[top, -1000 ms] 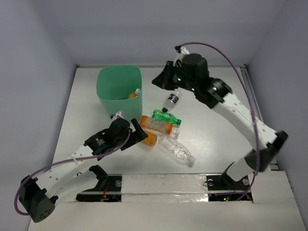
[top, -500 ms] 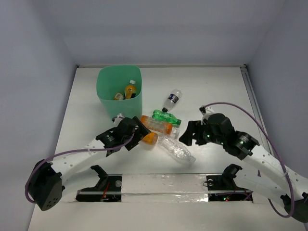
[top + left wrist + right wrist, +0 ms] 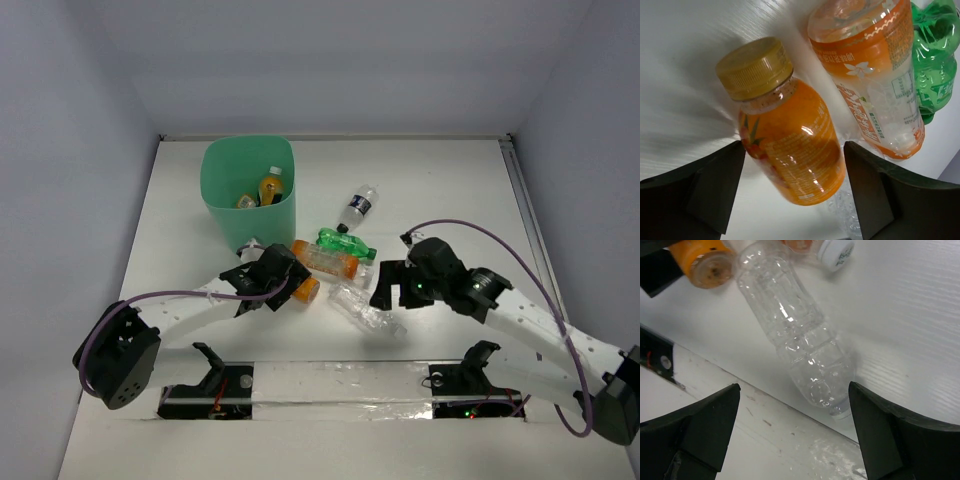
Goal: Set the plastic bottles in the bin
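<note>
The mint-green bin [image 3: 222, 190] stands at the back left with two orange bottles [image 3: 270, 186] inside. A small orange bottle [image 3: 790, 150] with a yellow cap lies on the table between the fingers [image 3: 715, 185] of my left gripper [image 3: 285, 285], which is open and close on both sides of it. My right gripper [image 3: 392, 288] is open and is held above the cap end of a clear bottle [image 3: 800, 340] lying near the front. On the table behind are an orange labelled bottle [image 3: 325, 259], a green bottle [image 3: 345, 244] and a clear dark-labelled bottle [image 3: 357, 208].
A taped strip [image 3: 340, 385] runs along the near edge just in front of the clear bottle. White walls close in the table on the left, back and right. Both arms lie low over the front half of the table.
My right arm swung from high at the back down toward the clear bottle and opened. An orange bottle dropped from the bin's rim to inside. My left gripper slid around the small orange bottle and narrowed.
</note>
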